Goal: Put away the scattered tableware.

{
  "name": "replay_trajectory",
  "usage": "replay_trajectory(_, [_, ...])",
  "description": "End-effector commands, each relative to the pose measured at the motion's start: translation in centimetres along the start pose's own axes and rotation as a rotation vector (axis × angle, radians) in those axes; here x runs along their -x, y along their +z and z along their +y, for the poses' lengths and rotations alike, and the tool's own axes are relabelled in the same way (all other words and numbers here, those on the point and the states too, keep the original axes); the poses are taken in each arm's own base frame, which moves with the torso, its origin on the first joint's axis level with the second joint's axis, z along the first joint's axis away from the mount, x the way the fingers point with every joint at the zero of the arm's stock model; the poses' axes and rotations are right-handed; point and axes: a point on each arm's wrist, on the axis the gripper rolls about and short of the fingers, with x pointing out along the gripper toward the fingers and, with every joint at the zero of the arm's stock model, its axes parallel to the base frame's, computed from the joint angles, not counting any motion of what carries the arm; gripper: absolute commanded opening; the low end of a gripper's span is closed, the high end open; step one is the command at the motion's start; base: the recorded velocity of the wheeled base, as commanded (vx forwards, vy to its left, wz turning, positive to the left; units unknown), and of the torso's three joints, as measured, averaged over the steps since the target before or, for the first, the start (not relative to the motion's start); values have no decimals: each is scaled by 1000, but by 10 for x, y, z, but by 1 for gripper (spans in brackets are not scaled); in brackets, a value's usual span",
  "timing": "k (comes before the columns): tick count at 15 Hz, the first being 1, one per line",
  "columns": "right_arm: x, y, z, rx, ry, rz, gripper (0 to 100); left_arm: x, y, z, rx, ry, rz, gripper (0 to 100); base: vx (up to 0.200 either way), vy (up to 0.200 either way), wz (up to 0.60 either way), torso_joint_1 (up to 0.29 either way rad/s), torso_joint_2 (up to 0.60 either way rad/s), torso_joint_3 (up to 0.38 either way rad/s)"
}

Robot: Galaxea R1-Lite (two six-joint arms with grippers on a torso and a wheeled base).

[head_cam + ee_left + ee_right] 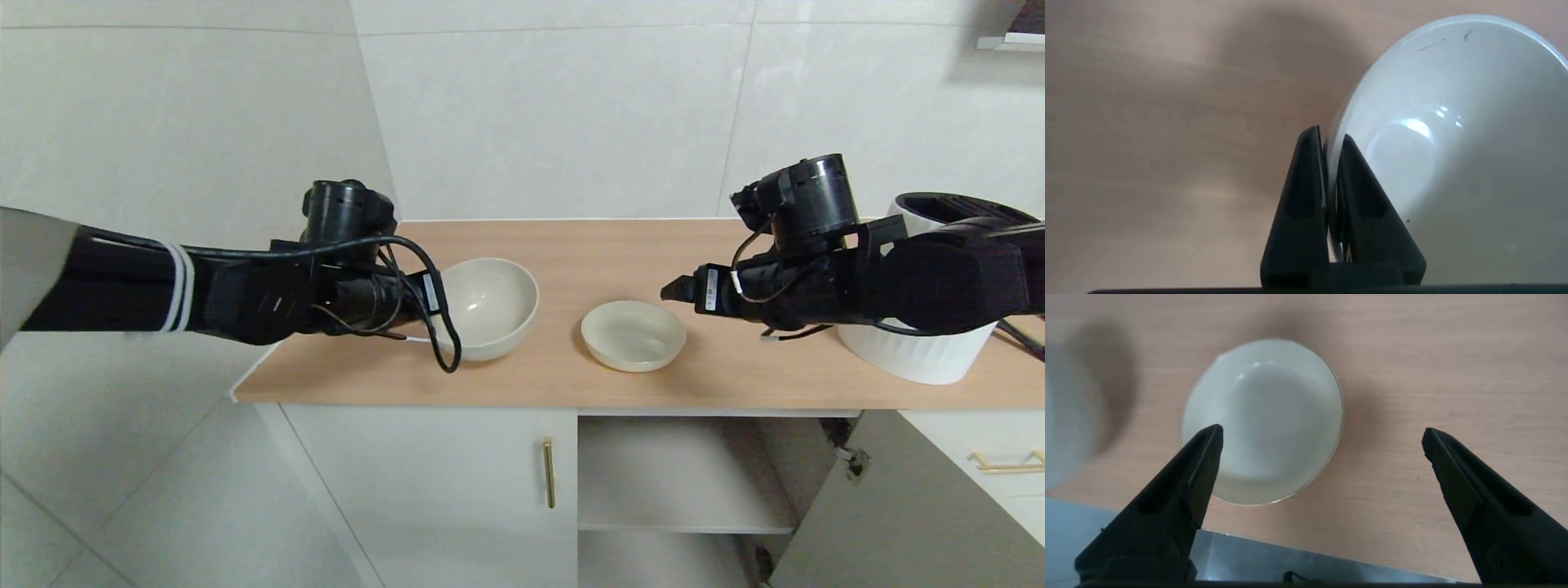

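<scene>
On the left of the wooden counter (588, 253), the left gripper (1327, 143) is clamped on the left rim of the large bowl (490, 306), one finger inside the wall and one outside. The bowl sits upright near the counter's left end. Just right of it, apart from it, lies the small shallow bowl (633, 333), near the front edge. The right gripper (673, 290) hangs just right of and above this bowl, not touching it, its fingers spread wide. Farther right stands a white ribbed container (914, 359). Below the counter, a cabinet compartment (669, 465) stands open.
</scene>
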Motion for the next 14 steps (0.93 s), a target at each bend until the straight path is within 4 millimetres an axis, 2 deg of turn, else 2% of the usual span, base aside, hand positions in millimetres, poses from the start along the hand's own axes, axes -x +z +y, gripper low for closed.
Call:
replay_trajectory(1, [-27, -13, 0, 10, -34, 49, 100, 52, 12, -13, -10, -69, -74, 0, 0, 0, 0, 0, 0, 0])
replay_trajectory(3, [-52, -24, -1, 22, -94, 75, 100, 74, 14, -20, -17, -103, -104, 0, 0, 0, 0, 0, 0, 0])
replay_trajectory(5, [-66, -31, -3, 27, -123, 90, 100, 89, 17, -22, -16, -119, -130, 0, 0, 0, 0, 0, 0, 0])
replay_trajectory(11, [-77, -37, -3, 25, -126, 103, 100, 95, 19, -22, -15, -126, -142, 0, 0, 0, 0, 0, 0, 0])
replay_trajectory(12, [-77, -37, -3, 25, -126, 103, 0, 95, 19, -22, -15, -126, -142, 0, 0, 0, 0, 0, 0, 0])
replay_trajectory(14, [-77, -37, -3, 23, -126, 102, 0, 95, 19, -22, -15, -127, -143, 0, 0, 0, 0, 0, 0, 0])
